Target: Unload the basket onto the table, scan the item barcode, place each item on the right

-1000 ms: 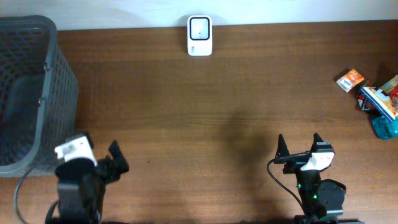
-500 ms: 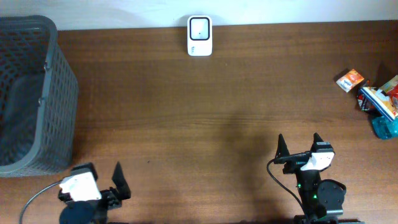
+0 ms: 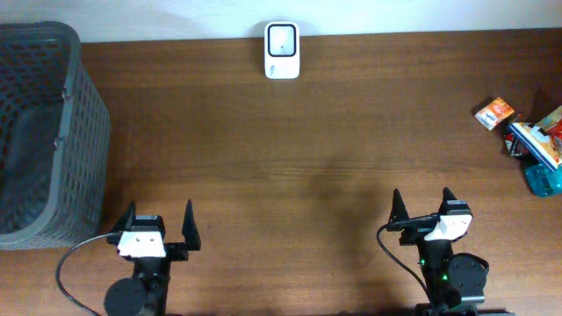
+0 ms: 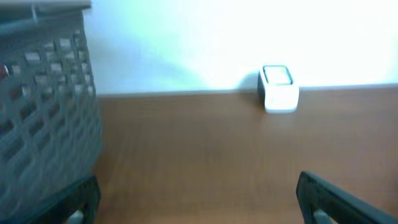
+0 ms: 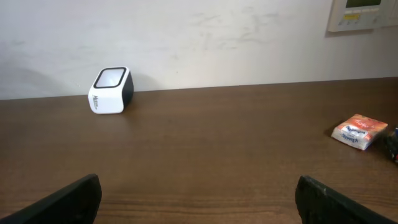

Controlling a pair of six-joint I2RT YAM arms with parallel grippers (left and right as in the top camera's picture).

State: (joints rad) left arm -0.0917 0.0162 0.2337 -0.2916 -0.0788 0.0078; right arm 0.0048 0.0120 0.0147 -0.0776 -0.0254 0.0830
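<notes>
A small orange packet (image 3: 494, 113) lies near the right edge of the brown wooden table (image 3: 290, 167), just beside a heap of other packets (image 3: 537, 145). It is well apart from the white scanner (image 3: 282, 50), which sits against the pale wall (image 5: 217, 43). A grey basket (image 3: 44, 132) fills the left corner. The left gripper (image 3: 159, 215) and right gripper (image 3: 421, 197) both gape wide, empty.

We see a brown wooden table (image 3: 290, 149), smooth, with fine grain and a faint sheen. Well ahead of the left gripper (image 3: 159, 219), whose black fingers (image 3: 190, 233) look like matt plastic, a small white plastic scanner box (image 3: 282, 50) is smooth with a glossy top window. To that gripper's left, the grey lattice basket (image 3: 83, 140) looks like matt moulded plastic. Ahead and right of the right gripper (image 3: 422, 202), a small orange-and-white packet (image 3: 494, 113) has a shiny wrapper.
</notes>
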